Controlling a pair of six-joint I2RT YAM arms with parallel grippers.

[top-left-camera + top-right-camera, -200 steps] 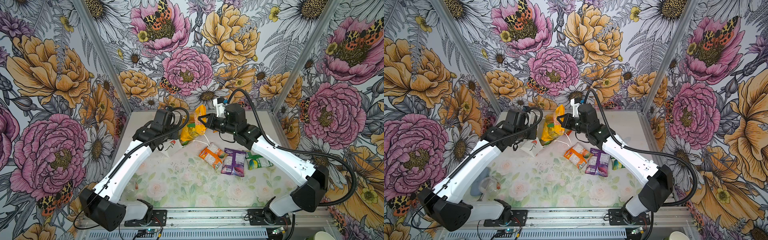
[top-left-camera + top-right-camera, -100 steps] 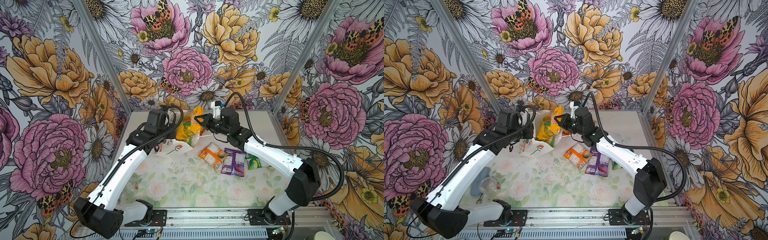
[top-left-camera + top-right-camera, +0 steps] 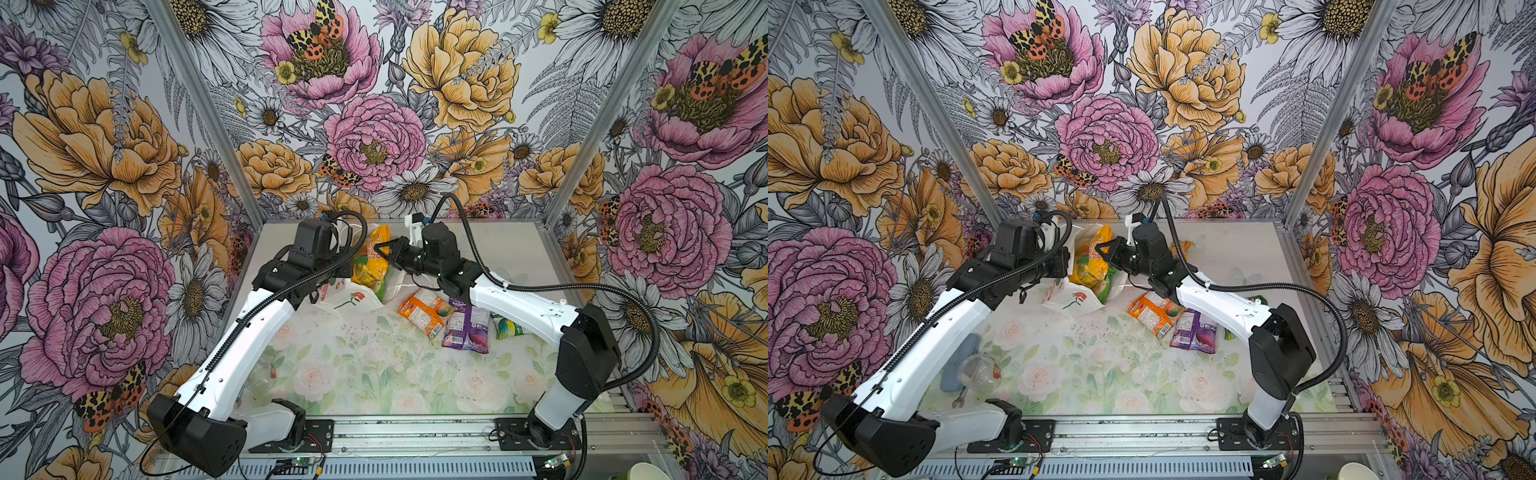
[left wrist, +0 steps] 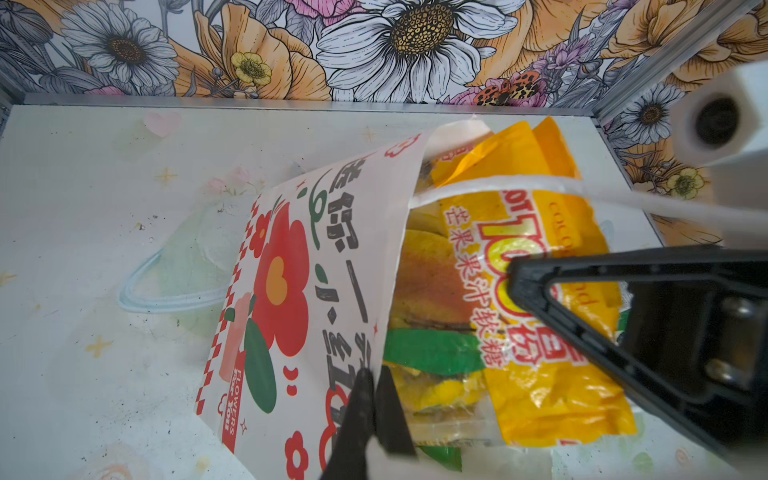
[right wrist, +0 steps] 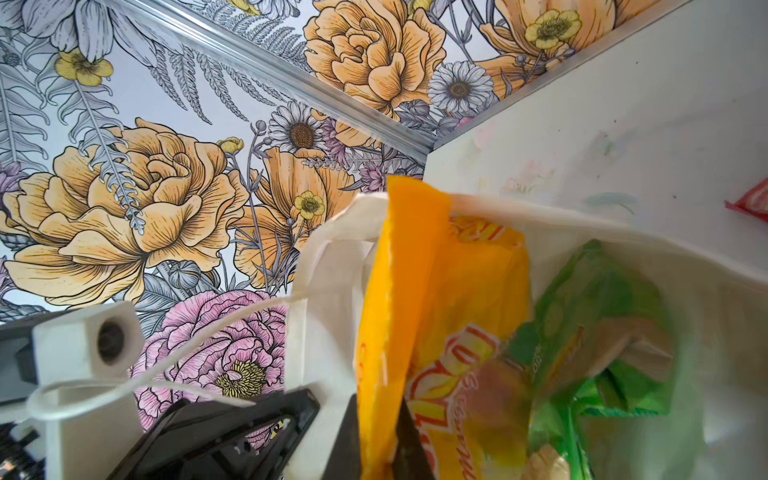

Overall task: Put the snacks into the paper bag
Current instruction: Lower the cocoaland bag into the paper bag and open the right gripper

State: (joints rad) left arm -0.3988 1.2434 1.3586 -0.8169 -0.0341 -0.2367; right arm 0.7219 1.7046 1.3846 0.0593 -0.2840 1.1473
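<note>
The white paper bag [image 3: 350,300] with its red flower print leans on the table at the far middle, mouth facing right. My left gripper [image 4: 374,399] is shut on the edge of the bag's [image 4: 316,266] mouth. My right gripper [image 3: 380,249] is shut on a yellow-orange snack packet [image 3: 371,262] that stands partly inside the mouth. In the right wrist view the right gripper [image 5: 380,436] pinches that packet [image 5: 419,299], and a green packet [image 5: 598,316] lies beside it in the bag. An orange-white packet [image 3: 422,311], a purple packet [image 3: 465,328] and a green packet [image 3: 509,328] lie on the table under the right arm.
A clear plastic cup [image 3: 978,372], a blue-grey object [image 3: 957,361] and a small wrench [image 3: 960,401] lie near the left arm's base. The table top's printed pattern shows beyond the bag. A red packet corner [image 5: 748,203] shows by the back wall.
The right gripper has shifted left and down. The right gripper has carried the yellow-orange packet further into the bag's mouth.
</note>
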